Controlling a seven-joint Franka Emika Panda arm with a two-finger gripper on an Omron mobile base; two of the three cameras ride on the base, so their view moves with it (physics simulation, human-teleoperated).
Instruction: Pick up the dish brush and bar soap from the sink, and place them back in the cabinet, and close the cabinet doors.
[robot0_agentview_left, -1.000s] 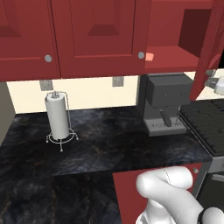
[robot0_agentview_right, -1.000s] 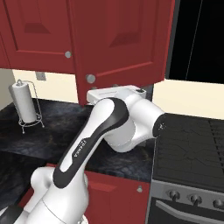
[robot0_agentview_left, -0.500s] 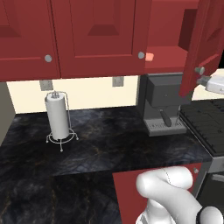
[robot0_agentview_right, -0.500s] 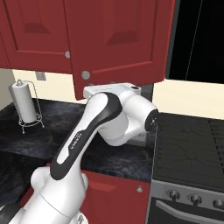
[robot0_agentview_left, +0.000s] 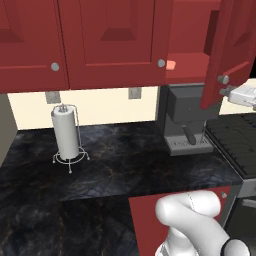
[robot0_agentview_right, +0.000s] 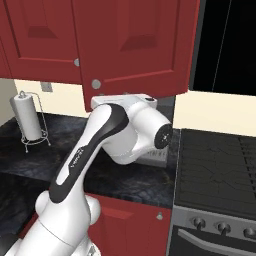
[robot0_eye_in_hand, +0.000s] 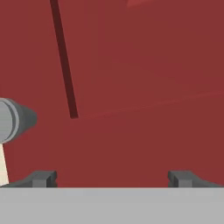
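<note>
The cabinet (robot0_agentview_left: 187, 70) stands open on its right side, and the salmon-orange bar soap (robot0_agentview_left: 171, 65) lies on its red shelf. Its right cabinet door (robot0_agentview_left: 232, 45) hangs partly open, with a silver knob (robot0_agentview_left: 222, 79) near its lower corner. My white hand (robot0_agentview_left: 243, 95) sits just in front of that door's lower edge. In the hand view my gripper (robot0_eye_in_hand: 112, 178) is open, its fingertips (robot0_eye_in_hand: 41, 178) wide apart and facing the red door panel (robot0_eye_in_hand: 131, 87), with the knob (robot0_eye_in_hand: 13, 119) off to the left. The dish brush and the sink are out of view.
A grey coffee machine (robot0_agentview_left: 186, 120) stands on the dark marble counter (robot0_agentview_left: 115, 165) under the open cabinet. A paper towel holder (robot0_agentview_left: 66, 134) stands at the left. A black stove (robot0_agentview_right: 220, 165) is at the right. The left cabinet doors (robot0_agentview_left: 115, 40) are closed.
The right cabinet door has swung a little further toward closing, with my hand moving along in front of it. The counter objects have not moved.
</note>
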